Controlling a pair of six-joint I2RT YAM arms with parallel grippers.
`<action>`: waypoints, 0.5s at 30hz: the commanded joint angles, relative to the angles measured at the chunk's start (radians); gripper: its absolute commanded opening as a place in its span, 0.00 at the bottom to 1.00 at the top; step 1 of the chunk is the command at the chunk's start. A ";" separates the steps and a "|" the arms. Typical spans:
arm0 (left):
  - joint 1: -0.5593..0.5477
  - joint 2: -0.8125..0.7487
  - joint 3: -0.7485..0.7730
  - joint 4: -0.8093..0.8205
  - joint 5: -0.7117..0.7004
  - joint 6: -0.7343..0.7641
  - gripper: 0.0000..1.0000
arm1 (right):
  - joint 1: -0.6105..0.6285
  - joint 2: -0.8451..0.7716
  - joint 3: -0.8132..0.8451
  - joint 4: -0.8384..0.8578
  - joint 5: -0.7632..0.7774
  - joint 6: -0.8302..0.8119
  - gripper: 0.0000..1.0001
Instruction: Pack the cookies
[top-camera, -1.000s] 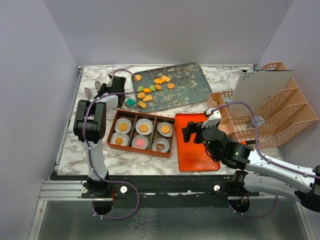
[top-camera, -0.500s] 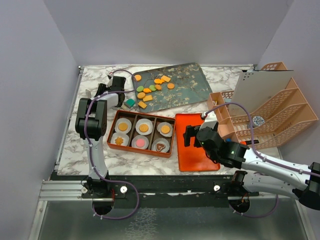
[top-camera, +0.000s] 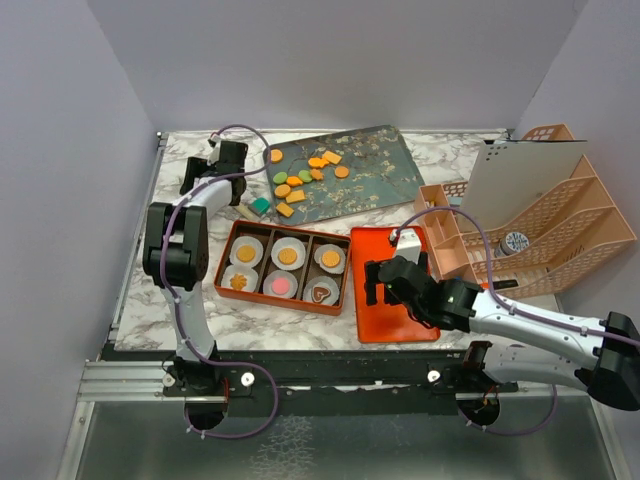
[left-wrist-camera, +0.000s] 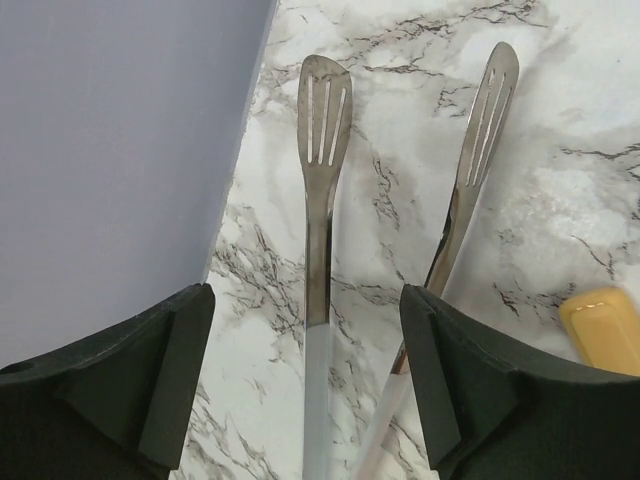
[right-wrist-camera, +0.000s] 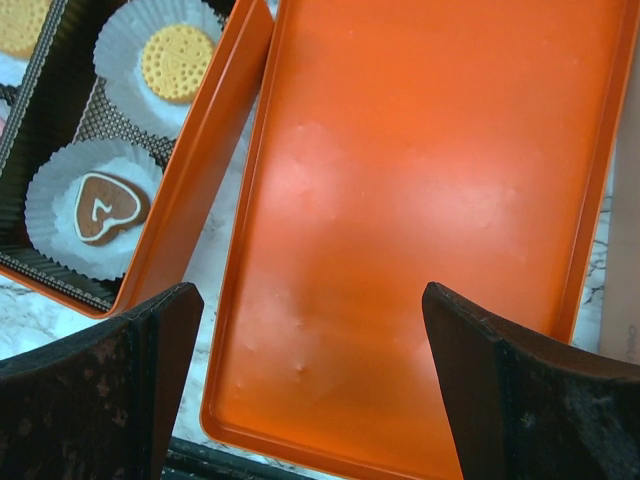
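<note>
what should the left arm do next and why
Probably lower the left pincer and close it on the tongs. Its jaws stand open, the tongs lie flat on the marble between them, and nothing is gripped. Loose cookies lie on the patterned tray, so picking up a tool to lift them seems the likely aim.

Left claw (left-wrist-camera: 305, 310) gapes; right claw (right-wrist-camera: 312, 300) too (both seemingly angled downward).
</note>
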 joint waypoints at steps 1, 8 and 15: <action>0.004 -0.088 0.038 -0.076 0.089 -0.080 0.83 | 0.006 0.033 0.040 -0.052 -0.069 0.034 1.00; 0.003 -0.271 0.032 -0.174 0.284 -0.218 0.85 | 0.005 0.127 0.065 -0.072 -0.130 0.053 0.96; -0.009 -0.573 -0.116 -0.170 0.474 -0.305 0.88 | 0.006 0.225 0.097 -0.028 -0.193 0.049 0.89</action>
